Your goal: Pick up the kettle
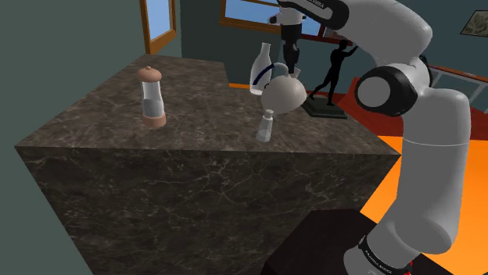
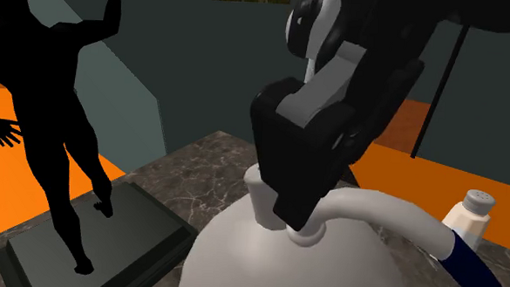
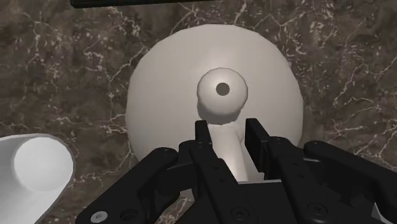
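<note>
Wrist view: the black two-finger gripper [image 3: 230, 130] is closed narrowly on the curved handle of the one round, smooth, off-white kettle [image 3: 165, 83], with a finger on each side. The kettle sits on the dark veined marble counter [image 1: 195, 133], near one small white shaker [image 1: 266, 126]. One brown-capped mill [image 1: 151, 96] stands well apart.

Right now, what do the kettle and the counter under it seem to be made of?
Kettle: plain matte off-white with no gloss or grain. It may be ceramic or enamel, but the look leaves it open.
Counter: dark brown stone, marble-like, judging by the pale branching veins across its top and side. The finish looks smooth with little shine.
</note>
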`<state>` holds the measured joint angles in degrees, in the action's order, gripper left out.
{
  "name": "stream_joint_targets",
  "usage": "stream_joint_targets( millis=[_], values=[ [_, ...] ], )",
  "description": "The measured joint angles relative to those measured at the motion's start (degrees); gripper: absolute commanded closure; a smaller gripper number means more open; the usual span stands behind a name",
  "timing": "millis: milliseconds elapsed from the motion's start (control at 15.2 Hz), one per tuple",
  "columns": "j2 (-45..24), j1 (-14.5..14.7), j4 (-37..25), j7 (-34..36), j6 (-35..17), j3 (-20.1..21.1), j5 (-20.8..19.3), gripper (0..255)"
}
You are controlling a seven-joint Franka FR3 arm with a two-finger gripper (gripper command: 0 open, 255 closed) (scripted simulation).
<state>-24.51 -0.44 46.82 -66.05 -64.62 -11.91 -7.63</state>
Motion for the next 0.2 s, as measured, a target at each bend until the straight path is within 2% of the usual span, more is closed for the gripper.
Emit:
stream_joint_targets(
  millis=[198],
  values=[
    [-6.7,-1.5,-13.9,-1.5,7.1,-0.2,0.9,255]
  ],
)
